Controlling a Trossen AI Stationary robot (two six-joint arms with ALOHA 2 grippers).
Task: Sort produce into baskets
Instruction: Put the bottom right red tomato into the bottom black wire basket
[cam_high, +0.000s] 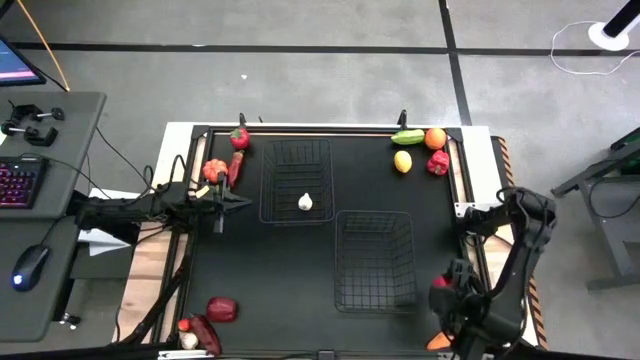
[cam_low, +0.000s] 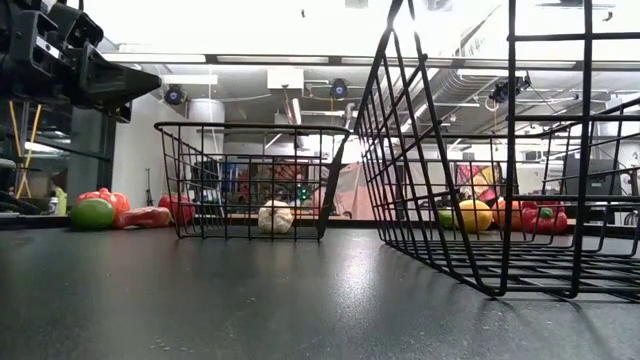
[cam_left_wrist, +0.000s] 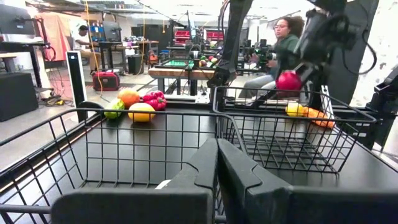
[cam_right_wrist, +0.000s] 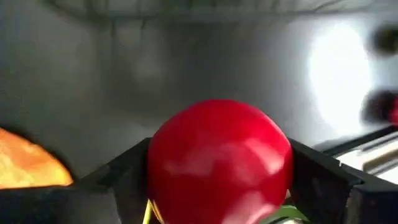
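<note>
My right gripper (cam_high: 442, 284) is at the table's near right corner, just right of the near basket (cam_high: 375, 262), shut on a red round fruit (cam_right_wrist: 219, 158). An orange piece (cam_right_wrist: 25, 165) lies below it. The far basket (cam_high: 295, 180) holds a white garlic (cam_high: 305, 202) on its floor. My left gripper (cam_high: 238, 203) is shut with nothing in it and points level at the far basket's left wall. More produce lies in groups: a green piece (cam_high: 407, 137), an orange one (cam_high: 435, 138), a yellow one (cam_high: 402, 161) and a red pepper (cam_high: 438, 163) at the far right. My right gripper pinches the red round fruit between its two fingers, on opposite sides (cam_right_wrist: 158, 168) of it. The fingers (cam_right_wrist: 311, 177) come from above, slanting down. The fruit (cam_left_wrist: 288, 81) is lifted clear of the table, about level with the near basket's rim.
Red pieces lie at the far left (cam_high: 239, 138) (cam_high: 214, 170) and at the near left corner (cam_high: 221, 309). The table's raised frame (cam_high: 465, 180) runs along the edges. A person (cam_left_wrist: 283, 43) sits beyond the table. Bare black tabletop lies between the baskets and the near edge.
</note>
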